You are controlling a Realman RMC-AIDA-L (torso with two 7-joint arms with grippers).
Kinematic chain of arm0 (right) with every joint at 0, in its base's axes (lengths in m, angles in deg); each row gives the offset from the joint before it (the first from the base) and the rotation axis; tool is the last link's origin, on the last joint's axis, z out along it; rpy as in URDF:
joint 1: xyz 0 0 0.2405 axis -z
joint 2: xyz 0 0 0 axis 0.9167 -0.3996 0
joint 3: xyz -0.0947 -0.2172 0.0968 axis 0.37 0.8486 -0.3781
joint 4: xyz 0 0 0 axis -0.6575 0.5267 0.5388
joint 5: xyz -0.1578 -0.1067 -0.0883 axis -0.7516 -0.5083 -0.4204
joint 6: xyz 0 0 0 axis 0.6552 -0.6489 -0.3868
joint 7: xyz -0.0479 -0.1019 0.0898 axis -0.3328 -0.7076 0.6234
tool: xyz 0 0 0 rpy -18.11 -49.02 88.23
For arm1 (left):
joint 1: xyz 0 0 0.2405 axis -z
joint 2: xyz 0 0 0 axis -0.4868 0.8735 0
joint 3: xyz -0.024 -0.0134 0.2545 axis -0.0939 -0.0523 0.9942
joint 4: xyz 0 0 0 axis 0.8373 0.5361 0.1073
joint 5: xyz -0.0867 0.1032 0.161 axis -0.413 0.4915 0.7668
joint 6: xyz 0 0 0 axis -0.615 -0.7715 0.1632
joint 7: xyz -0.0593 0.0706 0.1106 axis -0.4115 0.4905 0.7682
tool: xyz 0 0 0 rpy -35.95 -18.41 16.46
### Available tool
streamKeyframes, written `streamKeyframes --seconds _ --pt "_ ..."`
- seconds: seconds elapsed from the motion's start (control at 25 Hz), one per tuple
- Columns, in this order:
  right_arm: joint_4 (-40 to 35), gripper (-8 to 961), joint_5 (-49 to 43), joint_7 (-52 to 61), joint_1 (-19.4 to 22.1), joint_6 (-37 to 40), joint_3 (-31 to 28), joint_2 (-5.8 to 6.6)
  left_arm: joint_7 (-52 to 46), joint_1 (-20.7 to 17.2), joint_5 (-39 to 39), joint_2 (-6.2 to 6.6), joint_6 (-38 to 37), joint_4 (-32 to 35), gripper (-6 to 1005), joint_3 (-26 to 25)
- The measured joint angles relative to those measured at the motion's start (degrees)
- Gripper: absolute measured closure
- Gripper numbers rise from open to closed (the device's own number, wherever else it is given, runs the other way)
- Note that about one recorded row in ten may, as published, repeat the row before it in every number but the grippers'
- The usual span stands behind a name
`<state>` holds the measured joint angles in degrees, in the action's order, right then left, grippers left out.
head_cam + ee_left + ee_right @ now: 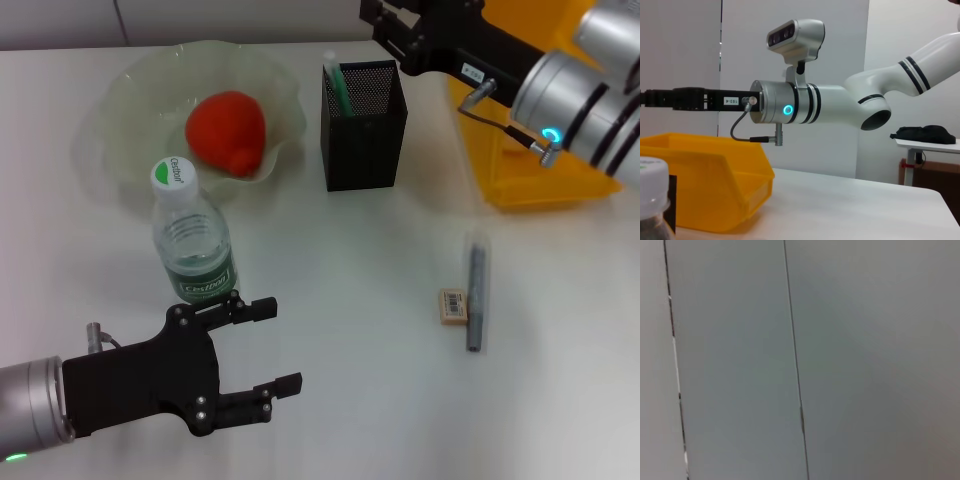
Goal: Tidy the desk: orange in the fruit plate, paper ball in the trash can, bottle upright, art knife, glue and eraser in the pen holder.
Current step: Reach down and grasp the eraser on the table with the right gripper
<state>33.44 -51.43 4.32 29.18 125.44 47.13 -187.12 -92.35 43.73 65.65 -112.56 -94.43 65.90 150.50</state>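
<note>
Left gripper (pixel 283 345) hovers low over the table, fingers spread wide, holding nothing; bottle (pixel 192 238) stands upright just beyond it. Eraser (pixel 454 305) and art knife (pixel 476 296) lie side by side well off to my right. Right gripper (pixel 385 28) sits above the pen holder (pixel 364 125), grip unreadable.

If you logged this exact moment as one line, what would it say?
orange: in plate | bottle: upright | eraser, knife: on desk | left tool: open, near bottle | right tool: above holder
</note>
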Motion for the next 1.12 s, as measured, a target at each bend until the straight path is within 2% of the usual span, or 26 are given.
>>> streamKeyframes --seconds 0.08,0.12,0.16,0.24,0.28,0.32,0.36,0.44,0.56,0.72,0.84,0.92,1.12 --pt "-3.73 610 -0.88 2.78 2.87 1.18 0.81 0.03 0.0 -0.14 0.0 0.03 0.0 -0.01 215 0.0" --pt "-11.41 608 -4.91 9.95 7.49 2.48 1.41 0.33 0.0 -0.33 0.01 0.09 -0.02 -0.03 215 0.0" --pt "-11.41 606 -4.91 9.95 7.49 2.48 1.41 0.33 0.0 -0.33 0.01 0.09 -0.02 -0.03 215 0.0" --pt "-20.63 601 -11.93 19.51 12.24 2.9 1.02 0.59 -0.09 -0.41 0.01 0.09 -0.05 -0.03 215 0.0" --pt "-26.13 599 -16.8 25.51 14.57 3.0 0.3 0.71 -0.19 -0.44 0.0 0.11 -0.05 -0.03 215 0.0" --pt "-37.53 561 -30.29 39.76 18.17 4.13 -1.99 0.69 -0.26 -0.45 0.0 0.13 -0.05 -0.03 215 0.0" --pt "-37.53 522 -30.29 39.76 18.17 4.13 -1.99 0.69 -0.33 -0.45 0.0 0.16 -0.04 -0.03 215 0.0" --pt "-46.72 446 -45.99 53.9 19.45 7.55 -4.05 0.42 -0.41 -0.45 0.0 0.16 -0.03 -0.03 215 0.0" --pt "-55.71 347 -66.64 71.2 17.38 15.64 -5.45 0.31 -0.51 -0.34 0.0 0.17 -0.03 -0.03 215 0.01" --pt "-58.4 260 -86.39 81.72 10.91 26.82 -4.58 0.34 -0.58 -0.09 0.3 0.14 0.01 -0.03 215 0.0" --pt "-57.14 195 -94.56 82.52 7.69 30.07 -1.07 0.11 -0.6 -0.06 0.49 0.11 0.02 -0.03 215 -0.02" --pt "-55.74 151 -96.82 82.13 6.3 30.1 1.92 0.12 -0.63 -0.04 0.5 0.1 0.02 -0.03 215 -0.07" --pt "-51.69 117 -101.34 80.85 3.28 29.98 6.76 0.02 -0.67 -0.02 0.52 0.08 0.16 -0.24 215 -0.08"
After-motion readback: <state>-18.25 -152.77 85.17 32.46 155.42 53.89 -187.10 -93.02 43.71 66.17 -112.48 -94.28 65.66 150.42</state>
